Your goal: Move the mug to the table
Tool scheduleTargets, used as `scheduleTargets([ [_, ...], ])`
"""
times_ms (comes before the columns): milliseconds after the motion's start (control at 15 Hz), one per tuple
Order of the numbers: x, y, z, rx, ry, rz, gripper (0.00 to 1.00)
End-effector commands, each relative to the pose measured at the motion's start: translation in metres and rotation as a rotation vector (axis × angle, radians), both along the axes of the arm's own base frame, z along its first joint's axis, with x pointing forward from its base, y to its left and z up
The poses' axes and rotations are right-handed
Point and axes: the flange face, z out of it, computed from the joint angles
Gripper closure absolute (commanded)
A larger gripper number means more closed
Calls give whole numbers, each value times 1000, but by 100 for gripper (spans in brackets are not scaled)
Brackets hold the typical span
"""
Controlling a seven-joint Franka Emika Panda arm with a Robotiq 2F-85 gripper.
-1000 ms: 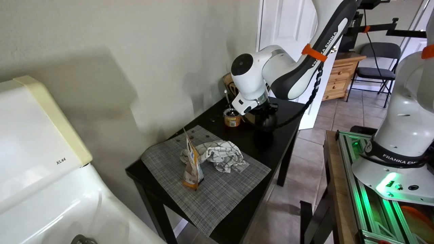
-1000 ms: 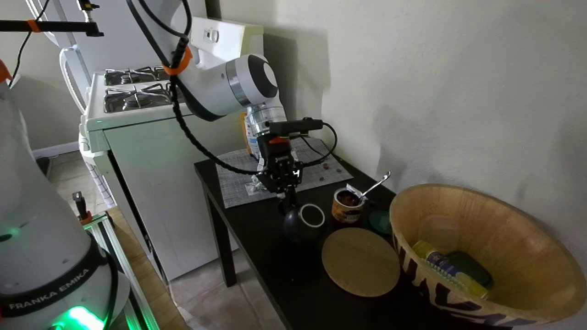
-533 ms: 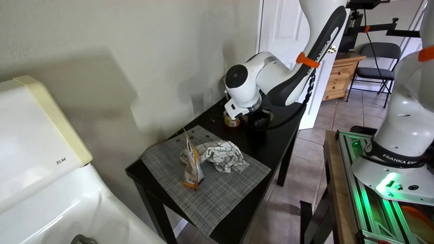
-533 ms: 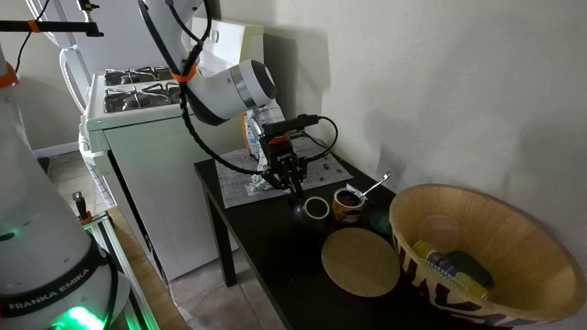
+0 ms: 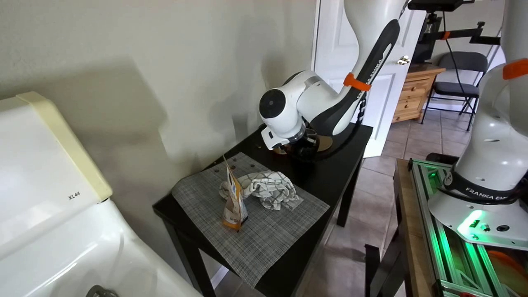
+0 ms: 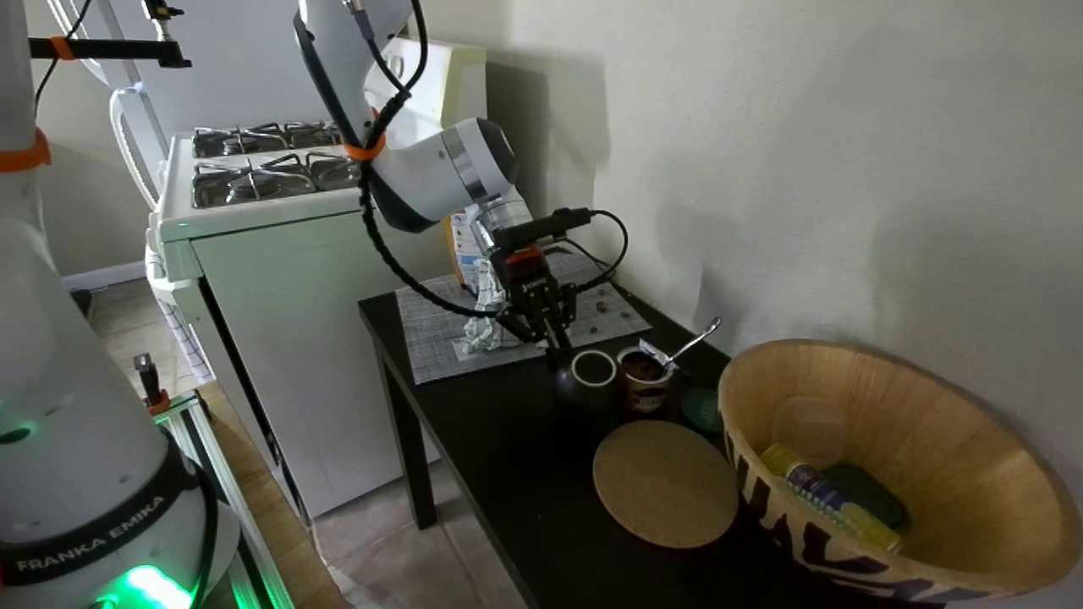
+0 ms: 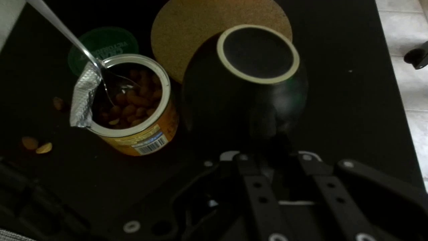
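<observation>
The mug (image 6: 582,399) is dark and rounded, over the black table (image 6: 516,499). A pale ring round a dark disc faces up, so it looks bottom up. In the wrist view the mug (image 7: 217,100) fills the middle, beside a can of nuts. My gripper (image 6: 557,345) is shut on the mug's near side; in the wrist view the gripper (image 7: 272,137) is dark and its fingertips barely show. Whether the mug touches the table (image 5: 317,175) I cannot tell. In an exterior view the arm mostly hides the mug.
The nut can (image 6: 643,396) with a spoon stands close beside the mug. A round cork mat (image 6: 664,486), a green lid (image 6: 702,410) and a striped basket (image 6: 973,491) lie beyond. A grey placemat (image 5: 284,235) bears a cloth (image 5: 268,187) and a bag (image 5: 235,206).
My gripper and the mug have moved together across the table toward the nut can and the wall. The can, cork mat, basket, cloth and bag have stayed where they were.
</observation>
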Motion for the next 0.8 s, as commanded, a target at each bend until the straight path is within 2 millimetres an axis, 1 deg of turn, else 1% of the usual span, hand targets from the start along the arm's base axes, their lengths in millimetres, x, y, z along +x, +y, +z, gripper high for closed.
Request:
scheduleTargets([
  [0, 17, 6, -12, -17, 5, 1, 86],
  [67, 21, 7, -14, -12, 9, 2, 83],
  [133, 24, 8, -16, -10, 7, 4, 76],
  [267, 29, 11, -17, -6, 0, 7, 51],
  [333, 32, 12, -16, -3, -5, 8, 49],
  [400, 34, 13, -14, 1, -12, 8, 42],
  [600, 32, 17, 4, 45, -48, 15, 19],
  [733, 23, 15, 22, 101, -82, 21, 4],
])
